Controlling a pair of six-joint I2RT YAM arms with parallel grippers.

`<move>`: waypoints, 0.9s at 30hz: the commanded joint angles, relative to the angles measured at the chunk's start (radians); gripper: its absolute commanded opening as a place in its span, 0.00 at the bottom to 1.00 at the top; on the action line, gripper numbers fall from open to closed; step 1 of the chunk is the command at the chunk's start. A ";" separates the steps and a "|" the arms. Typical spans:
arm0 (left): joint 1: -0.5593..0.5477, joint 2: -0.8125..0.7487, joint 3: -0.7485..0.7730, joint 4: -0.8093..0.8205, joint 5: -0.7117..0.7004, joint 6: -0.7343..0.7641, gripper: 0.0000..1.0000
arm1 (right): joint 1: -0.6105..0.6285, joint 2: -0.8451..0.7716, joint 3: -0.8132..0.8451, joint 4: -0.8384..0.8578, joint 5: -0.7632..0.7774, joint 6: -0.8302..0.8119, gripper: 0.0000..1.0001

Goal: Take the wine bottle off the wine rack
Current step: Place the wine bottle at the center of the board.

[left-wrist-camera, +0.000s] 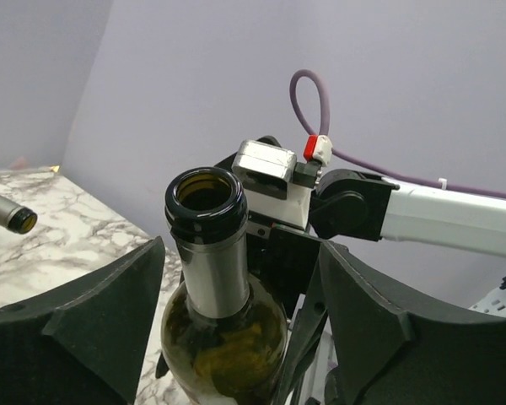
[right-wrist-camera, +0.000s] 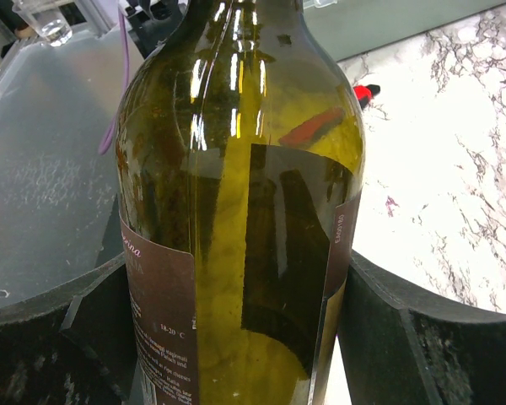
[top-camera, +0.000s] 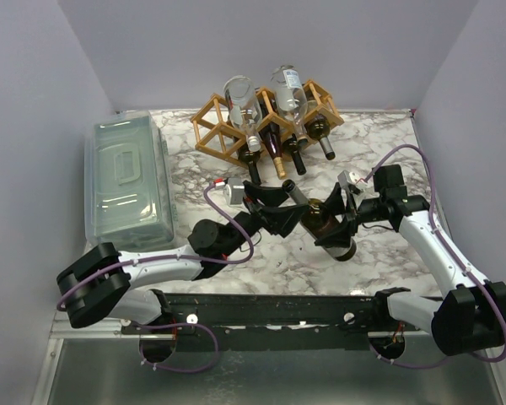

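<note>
A dark olive wine bottle (top-camera: 322, 223) is off the wine rack (top-camera: 212, 126) and held tilted above the marble table, neck toward the rack. My right gripper (top-camera: 344, 221) is shut on its labelled body (right-wrist-camera: 236, 169), with both pads (right-wrist-camera: 67, 337) against the glass. My left gripper (top-camera: 288, 213) is open around the silver-foiled neck (left-wrist-camera: 211, 270), with clear gaps to both fingers (left-wrist-camera: 379, 321). The bottle's mouth (left-wrist-camera: 206, 194) is uncorked. The tan lattice rack stands at the back centre and holds several other bottles.
Two clear bottles (top-camera: 240, 99) lie on top of the rack, and dark bottle necks (top-camera: 297, 160) stick out toward me. One neck besides the held bottle's shows in the left wrist view (left-wrist-camera: 8, 215). A translucent lidded plastic bin (top-camera: 126, 177) stands at the left. Grey walls enclose the table.
</note>
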 commanded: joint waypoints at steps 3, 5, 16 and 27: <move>-0.017 0.054 0.034 0.109 -0.027 -0.017 0.70 | -0.009 -0.011 0.003 0.030 -0.090 0.014 0.13; -0.023 0.067 0.036 0.123 -0.036 -0.017 0.69 | -0.010 -0.010 0.003 0.030 -0.095 0.015 0.13; -0.025 0.123 0.066 0.160 -0.041 -0.012 0.58 | -0.010 -0.006 0.000 0.028 -0.109 0.019 0.13; -0.025 0.163 0.081 0.186 -0.008 -0.028 0.14 | -0.010 -0.007 -0.004 0.029 -0.101 0.019 0.13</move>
